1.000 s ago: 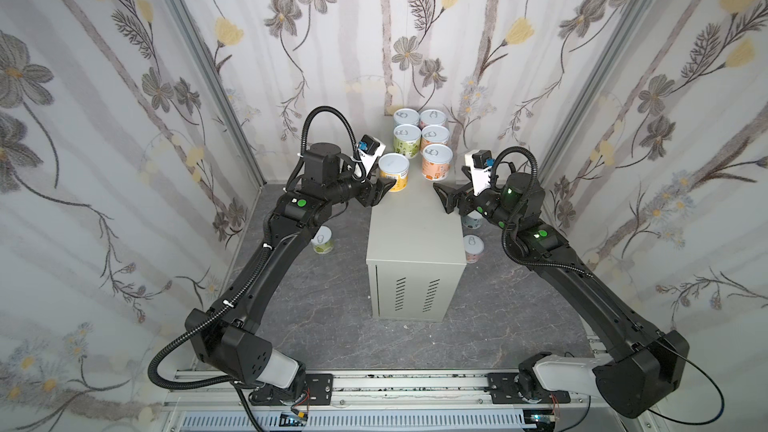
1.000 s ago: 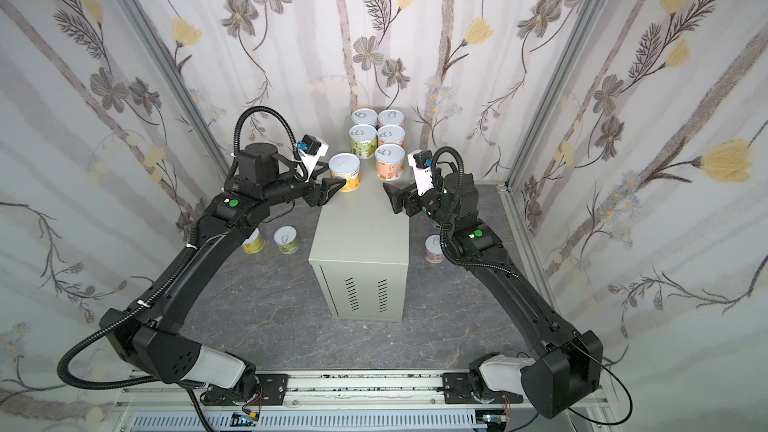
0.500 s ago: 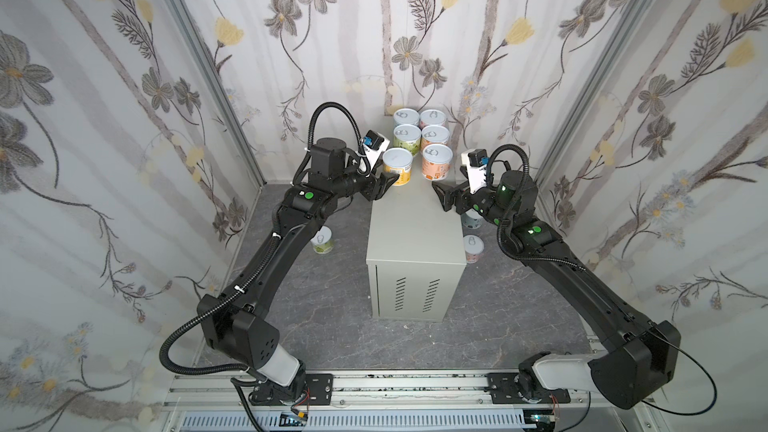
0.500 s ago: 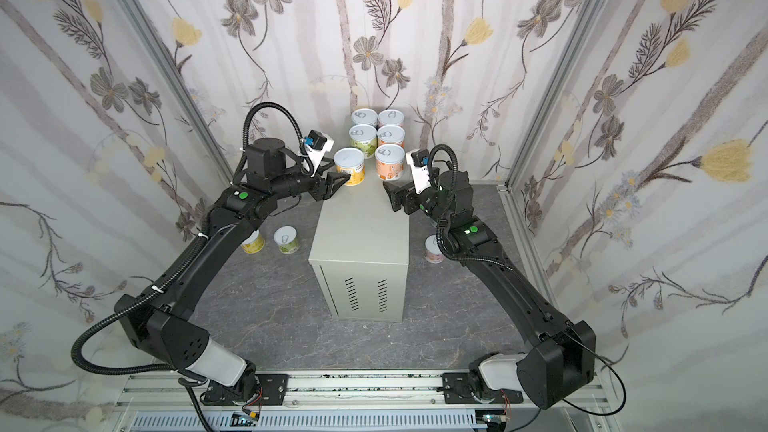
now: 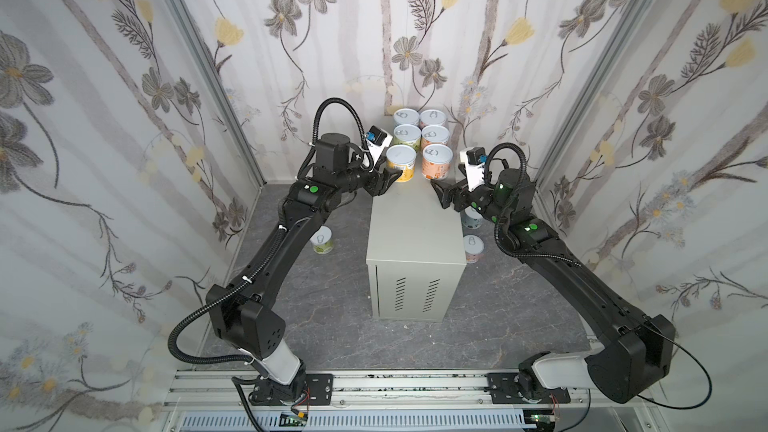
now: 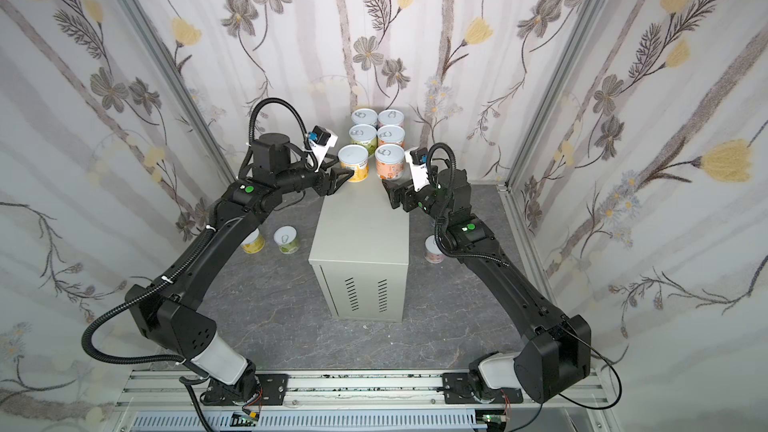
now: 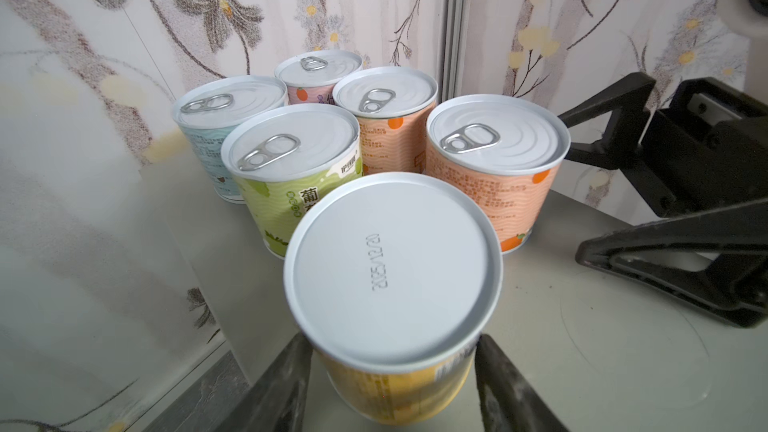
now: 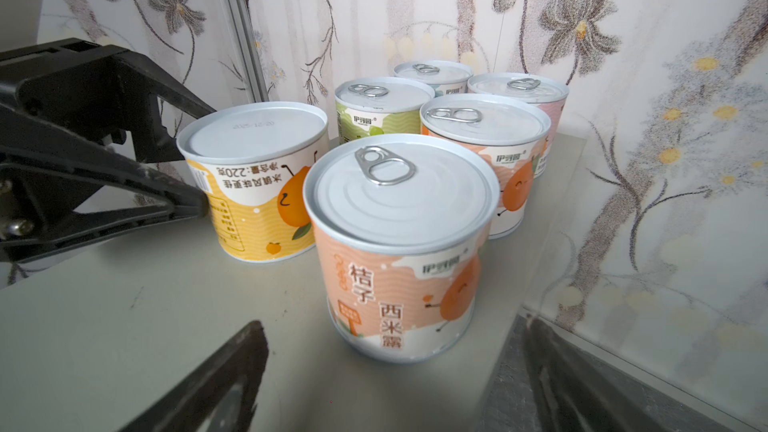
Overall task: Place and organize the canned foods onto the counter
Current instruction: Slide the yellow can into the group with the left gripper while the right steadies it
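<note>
The left gripper [image 5: 395, 177], closed on the upside-down yellow can [image 5: 401, 162], has moved it back along the counter's [image 5: 415, 226] left edge to sit before the green can [image 5: 407, 135], beside the front orange can [image 5: 437, 162], and with the right gripper [image 5: 439, 195] gaping empty, release looks next.

We are counting ten canned foods [image 5: 436, 160] in all: six are standing on the single counter [image 5: 415, 234], four on the floor [image 5: 332, 326], two at each side of it. We are also logging two arms [image 5: 270, 251].
</note>
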